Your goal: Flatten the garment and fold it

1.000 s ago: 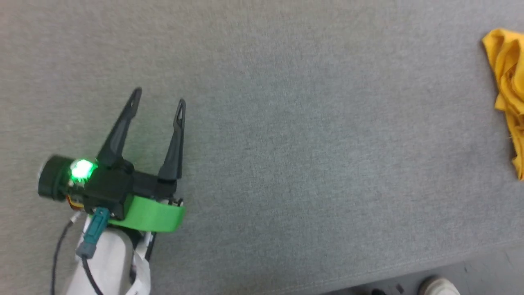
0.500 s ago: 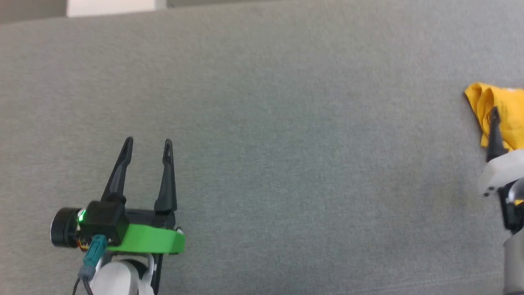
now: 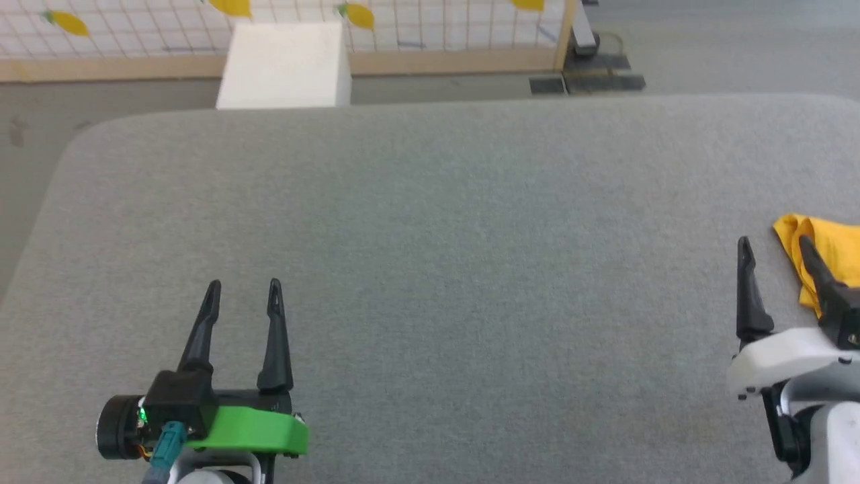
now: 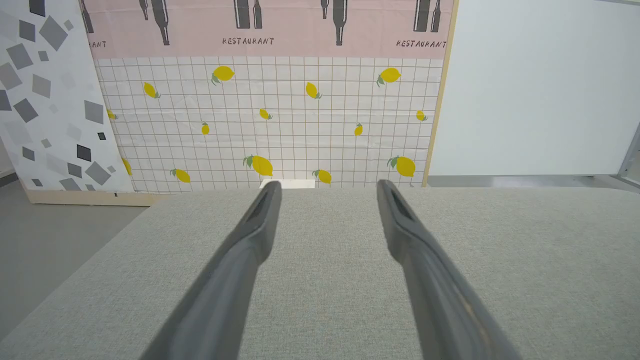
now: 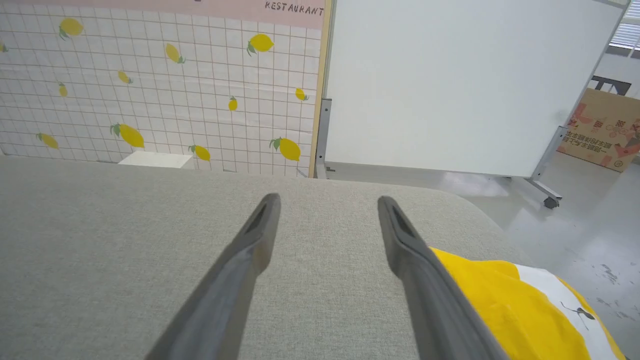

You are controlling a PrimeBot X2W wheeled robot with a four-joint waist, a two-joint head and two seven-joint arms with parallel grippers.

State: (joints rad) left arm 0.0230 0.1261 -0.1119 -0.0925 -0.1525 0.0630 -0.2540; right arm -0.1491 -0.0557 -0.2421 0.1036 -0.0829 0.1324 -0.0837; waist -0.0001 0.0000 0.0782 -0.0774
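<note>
Work seems finished: the garment (image 3: 823, 259) lies folded on the grey table (image 3: 470, 235) at its right side, just beside the right end effector (image 3: 772, 243), which, like the left end effector (image 3: 244, 285), stands wide open and empty, so flattening and folding are both done.

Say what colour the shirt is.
The shirt is yellow with a white patch, best in right wrist view.

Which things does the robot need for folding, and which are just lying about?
For the job: yellow T-shirt, left pincer, right pincer, grey padded surface.
Just lying about: white box, lemon-print panel, whiteboard, cardboard box.
</note>
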